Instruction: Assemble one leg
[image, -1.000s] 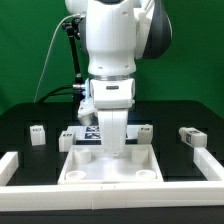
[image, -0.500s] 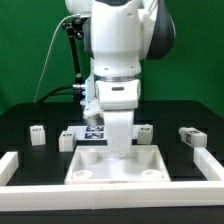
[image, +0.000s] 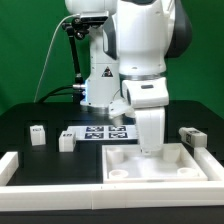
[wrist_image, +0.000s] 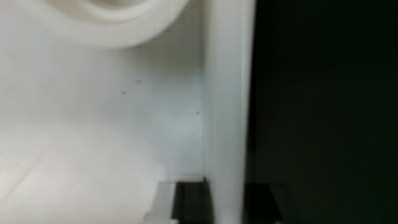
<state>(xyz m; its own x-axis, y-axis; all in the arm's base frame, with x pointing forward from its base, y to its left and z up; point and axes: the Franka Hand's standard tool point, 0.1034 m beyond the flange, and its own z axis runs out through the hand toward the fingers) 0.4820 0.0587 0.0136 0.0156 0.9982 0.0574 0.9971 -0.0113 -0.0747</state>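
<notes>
My gripper (image: 150, 150) is shut on the far wall of the wide white panel (image: 175, 170), which lies on the black table at the exterior view's right. In the wrist view the fingertips (wrist_image: 191, 205) straddle the panel's thin rim (wrist_image: 228, 100), with the gripper (wrist_image: 228, 192) closed on it; a round corner socket (wrist_image: 116, 20) shows beside the rim. Small white legs with marker tags lie on the table: one (image: 38, 133) and another (image: 67, 141) at the left, a third (image: 190, 137) at the right, just behind the panel.
The marker board (image: 98, 132) lies behind the panel at the middle. A white raised border (image: 50, 188) runs along the table's front and both sides; the panel lies close to its front and right parts.
The arm has moved toward the exterior view's right and the white panel has slid right with it. The legs at the left have not moved.
</notes>
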